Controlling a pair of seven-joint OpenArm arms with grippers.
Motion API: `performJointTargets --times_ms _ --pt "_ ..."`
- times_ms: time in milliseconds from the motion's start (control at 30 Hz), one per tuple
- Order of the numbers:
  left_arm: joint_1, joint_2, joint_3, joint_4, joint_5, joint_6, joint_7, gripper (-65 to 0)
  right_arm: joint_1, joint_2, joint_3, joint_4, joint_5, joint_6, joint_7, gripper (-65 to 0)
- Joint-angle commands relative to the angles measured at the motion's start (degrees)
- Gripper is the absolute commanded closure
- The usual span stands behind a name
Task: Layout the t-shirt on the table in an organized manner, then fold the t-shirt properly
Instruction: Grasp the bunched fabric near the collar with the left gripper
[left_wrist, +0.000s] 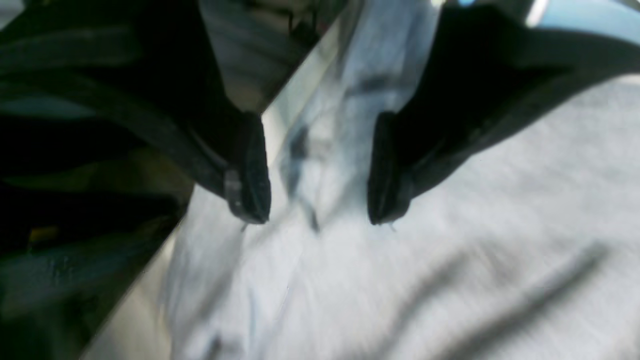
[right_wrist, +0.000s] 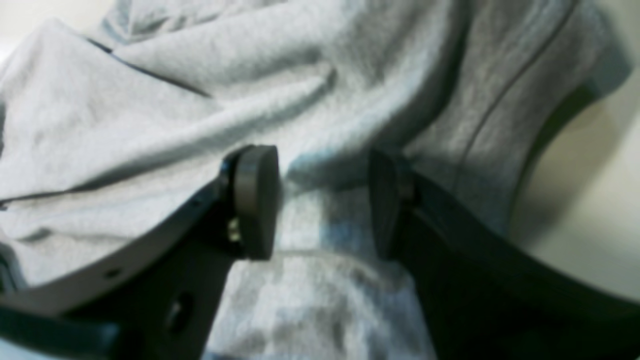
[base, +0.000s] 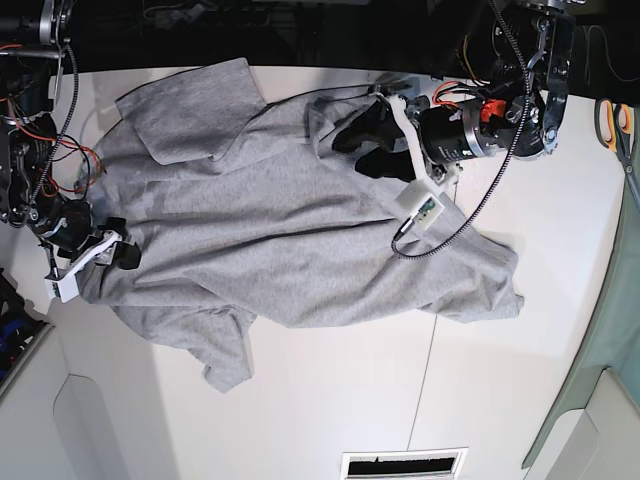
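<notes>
The heather-grey t-shirt (base: 260, 220) lies spread but wrinkled across the white table (base: 330, 400), with one sleeve toward the back left and another near the front. My left gripper (base: 352, 145) hovers over the shirt's back edge. In the left wrist view it (left_wrist: 317, 210) stands open above the blurred cloth (left_wrist: 500, 225), with nothing between its fingers. My right gripper (base: 125, 258) sits at the shirt's left edge. In the right wrist view it (right_wrist: 325, 205) is open, its pads astride a fold of the fabric (right_wrist: 175, 100).
Orange-handled scissors (base: 612, 120) lie at the table's far right. A green-grey cloth (base: 600, 340) hangs along the right edge. A slotted vent (base: 405, 465) sits at the front. The table's back edge (left_wrist: 295, 100) runs close to my left gripper.
</notes>
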Motion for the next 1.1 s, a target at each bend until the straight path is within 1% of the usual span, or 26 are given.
performJointTargets --times_ms 0,67,133,200,333,400,433,567,700,767,933,1067 --pt "-0.33 -0.66 -0.02 0.94 -1.51 -0.56 -1.01 -34.6 1.29 0.79 0.42 0.96 0.68 0.44 1.07 -29.3" --pt "-0.33 -1.81 -0.57 0.94 -1.53 -0.56 -1.07 -34.6 1.29 0.79 0.42 0.96 0.68 0.44 1.07 -29.3" --pt "-0.24 -2.56 -2.86 0.96 -2.82 -0.56 -1.16 -34.6 1.27 0.79 0.42 0.96 0.66 0.44 1.05 -29.3" --pt "0.63 -2.54 -6.51 0.96 -5.55 0.02 -1.18 -34.6 1.27 0.79 0.42 0.96 0.68 0.44 1.05 -29.3" --pt "4.98 -2.51 -13.60 0.94 -11.10 -0.02 -1.62 -34.6 1.29 0.79 0.42 0.96 0.68 0.44 1.07 -29.3" --pt "7.65 -2.16 -15.98 0.94 -14.73 -0.56 -1.55 -34.6 1.27 0.79 0.42 0.96 0.66 0.44 1.05 -29.3" --pt "8.87 -1.79 -16.68 0.94 -15.32 -0.56 -1.53 -34.6 1.27 0.79 0.42 0.96 0.66 0.44 1.05 -29.3" --pt "11.61 1.22 -17.07 0.46 -14.93 -0.56 -2.43 -34.6 1.29 0.79 0.42 0.96 0.68 0.44 1.07 -29.3" --pt "11.69 4.46 -17.07 -2.82 -14.47 -0.56 -3.23 -34.6 1.27 0.79 0.42 0.96 0.68 0.44 1.05 -29.3" --pt "11.72 5.46 -16.90 -4.83 -14.43 -0.56 -3.23 -34.6 1.29 0.79 0.42 0.96 0.68 0.44 1.05 -29.3" --pt "9.77 5.57 -16.61 -10.10 -14.23 -0.56 -3.76 -34.6 1.27 0.79 0.42 0.96 0.66 0.44 1.05 -29.3" --pt "8.20 5.57 -15.52 -12.37 -12.15 -0.56 -3.89 -34.6 1.27 0.79 0.42 0.96 0.66 0.44 1.05 -29.3"
